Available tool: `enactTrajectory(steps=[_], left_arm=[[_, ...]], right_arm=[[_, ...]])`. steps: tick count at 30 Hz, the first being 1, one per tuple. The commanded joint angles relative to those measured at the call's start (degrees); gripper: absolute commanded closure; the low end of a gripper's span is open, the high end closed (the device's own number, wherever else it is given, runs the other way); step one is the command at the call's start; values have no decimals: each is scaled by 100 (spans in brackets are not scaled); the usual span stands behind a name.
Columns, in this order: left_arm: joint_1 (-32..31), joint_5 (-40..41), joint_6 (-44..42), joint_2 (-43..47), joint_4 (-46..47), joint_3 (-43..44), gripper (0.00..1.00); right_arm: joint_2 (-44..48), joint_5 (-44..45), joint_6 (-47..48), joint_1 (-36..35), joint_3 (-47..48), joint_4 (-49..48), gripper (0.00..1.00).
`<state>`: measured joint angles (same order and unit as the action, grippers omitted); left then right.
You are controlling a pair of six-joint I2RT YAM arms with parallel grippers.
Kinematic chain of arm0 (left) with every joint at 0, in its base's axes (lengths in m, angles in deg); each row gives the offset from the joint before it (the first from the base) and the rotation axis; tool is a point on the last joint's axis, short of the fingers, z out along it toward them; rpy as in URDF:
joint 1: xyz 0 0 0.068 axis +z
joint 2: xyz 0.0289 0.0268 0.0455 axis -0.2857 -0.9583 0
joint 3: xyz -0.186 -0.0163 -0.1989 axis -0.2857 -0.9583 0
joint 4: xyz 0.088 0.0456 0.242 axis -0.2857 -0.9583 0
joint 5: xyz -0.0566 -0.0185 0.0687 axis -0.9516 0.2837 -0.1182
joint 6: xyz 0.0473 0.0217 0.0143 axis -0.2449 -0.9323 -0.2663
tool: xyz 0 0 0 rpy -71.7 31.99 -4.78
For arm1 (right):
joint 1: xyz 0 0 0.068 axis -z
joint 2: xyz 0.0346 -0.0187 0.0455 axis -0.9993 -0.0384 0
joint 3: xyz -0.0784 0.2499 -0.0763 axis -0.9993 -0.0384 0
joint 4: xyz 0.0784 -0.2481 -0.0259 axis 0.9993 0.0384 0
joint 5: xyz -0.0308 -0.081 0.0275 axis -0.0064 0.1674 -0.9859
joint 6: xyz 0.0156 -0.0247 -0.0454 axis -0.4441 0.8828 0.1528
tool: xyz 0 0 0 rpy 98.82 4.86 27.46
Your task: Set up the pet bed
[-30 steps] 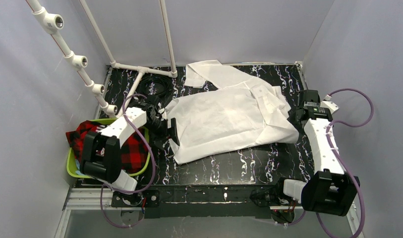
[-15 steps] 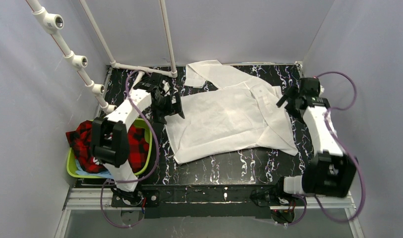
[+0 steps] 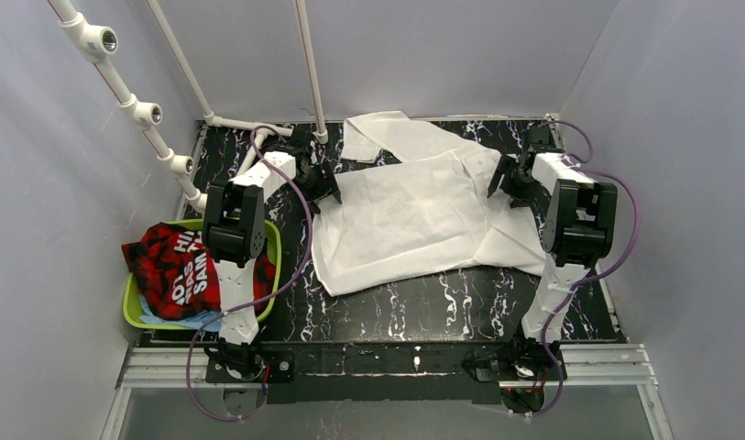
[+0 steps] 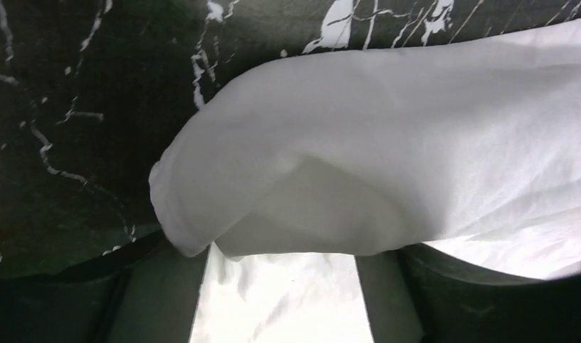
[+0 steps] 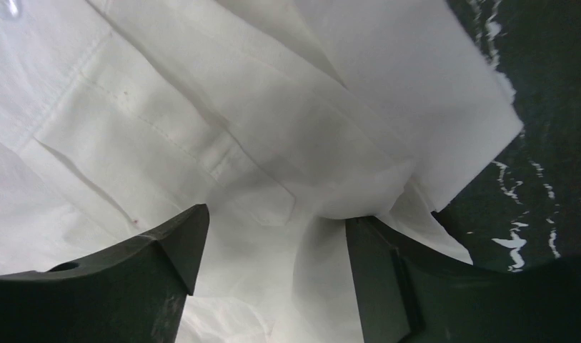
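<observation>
A white shirt (image 3: 414, 220) lies spread over the black marbled table (image 3: 423, 298). My left gripper (image 3: 324, 183) is at the shirt's far left corner. In the left wrist view this gripper (image 4: 280, 250) is open, with a rolled fold of the shirt (image 4: 387, 143) draped across its fingertips and cloth between its fingers. My right gripper (image 3: 508, 179) is at the shirt's far right edge by the collar. It (image 5: 273, 221) is open too, its fingers straddling a ridge of the shirt (image 5: 201, 107). A green basket (image 3: 130, 307) stands at the left.
A red plaid cloth (image 3: 180, 266) with white lettering fills the green basket, over something light blue. A white pipe frame (image 3: 258, 126) rises from the far left corner of the table. Grey walls close in the left, back and right sides.
Both arms have swung away from me to the shirt's far corners. The shirt's left edge has shifted back and slightly right. More of the plaid cloth shows now the left arm covers less of it.
</observation>
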<state>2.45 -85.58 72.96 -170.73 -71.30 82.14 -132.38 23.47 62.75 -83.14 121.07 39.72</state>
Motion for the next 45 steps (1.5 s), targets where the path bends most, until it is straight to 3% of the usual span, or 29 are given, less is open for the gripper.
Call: enactTrajectory(steps=[1, 5, 6, 7, 9, 14, 17, 18, 19, 20, 23, 25, 31, 34, 39, 45], left_arm=[[-22, -495, 220, -204, 130, -33, 41], [-24, -686, 293, -85, 107, -32, 83], [-26, -620, 276, -25, 26, 0, 95], [-26, -506, 261, 16, -104, 49, 100], [-4, -218, 161, 103, -431, 174, 100], [65, 1224, 69, 510, -1689, 326, 100], [86, 1395, 58, 866, -1978, -25, 100], [90, 1294, 15, 955, -1977, -114, 90], [88, 1168, -25, 1028, -1955, -161, 63], [95, 1024, -117, 1079, -1862, -186, 44], [171, 700, -212, 1067, -1554, 42, 18], [253, 577, -242, 836, -1506, 478, 11], [317, 463, -554, -289, -1490, 2089, 8], [317, 610, -558, -727, -1559, 2481, 10], [351, 779, -525, -1067, -1688, 2541, 14], [382, 641, -502, -1056, -1779, 2280, 20]], right_arm=[[-126, -456, 63, -89, -123, -66, 30], [42, -436, -196, -89, -767, -91, 58], [116, -290, -279, -89, -912, -54, 68], [207, -152, -368, -89, -1026, 16, 82], [391, 150, -537, -89, -1219, 214, 99], [1044, 774, -973, -91, -1643, 1008, 99], [1564, 835, -1143, -89, -1963, 1316, 99], [1732, 777, -1151, -89, -2015, 1342, 99], [1918, 542, -1026, -89, -2045, 1221, 93], [2125, 202, -876, -101, -2078, 786, 79], [2487, -14, -955, -205, -1926, -293, 34], [2175, -118, -959, -239, -1513, -725, 22], [247, -148, -32, -671, 584, -840, 16], [-595, -267, 417, -805, 1611, -844, 15], [-1674, -834, 1208, -962, 3026, -557, 15], [-2023, -433, 1605, -1246, 3231, -489, 19]])
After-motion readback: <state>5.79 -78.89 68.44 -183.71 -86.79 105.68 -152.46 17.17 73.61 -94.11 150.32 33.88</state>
